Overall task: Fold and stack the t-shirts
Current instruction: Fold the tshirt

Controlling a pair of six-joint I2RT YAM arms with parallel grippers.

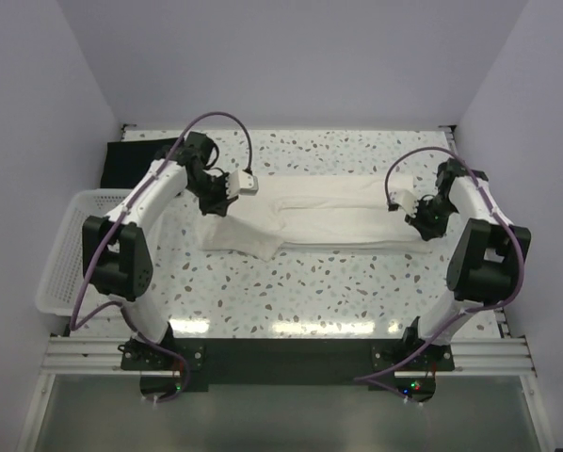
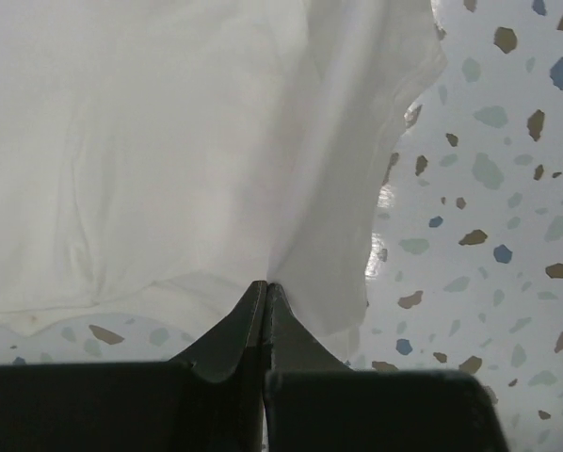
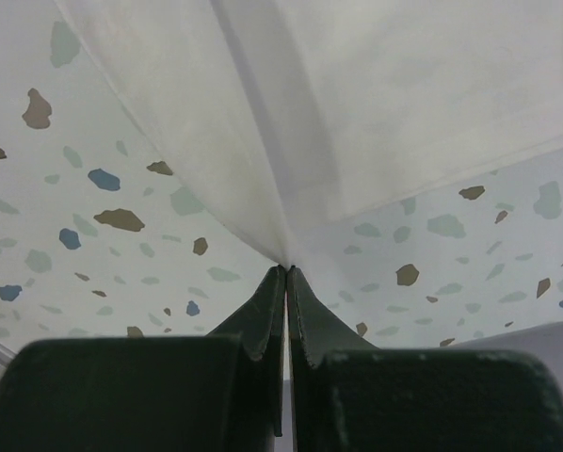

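On the table (image 1: 291,287), mid-span, the cream t-shirt (image 1: 329,212) lies stretched left to right between the two arms, already narrowed into a long band.

Left gripper (image 2: 265,287): jaws together, clamped on a pinch of the shirt's left end, cloth tenting away from the tips. Right gripper (image 3: 286,271): same, jaws together on the right end, cloth fanning out from the pinch. The middle of the shirt rests on the terrazzo.

Step, my read: mid-fold on the cream shirt, both ends gripped to carry an edge across. Stacking not started.

Next move calls for both arms to travel together at matched height and pace, so the band stays taut and lands square. Uneven pull would skew it or drag the layer underneath. Let go only once the cloth lies flat.

Black t-shirt (image 1: 131,162) sits at the far-left corner, well apart from the cream one. Only a dark patch shows, partly behind the left arm, with straight edges, so it's probably folded but I can't confirm. Basket (image 1: 65,254) is off the left edge, not involved.

Hard to make out:
- how many layers each claw holds, since the wrist views show cloth only at the tips
- the flap sticking out near-left of the cream shirt, sleeve or hem, can't tell
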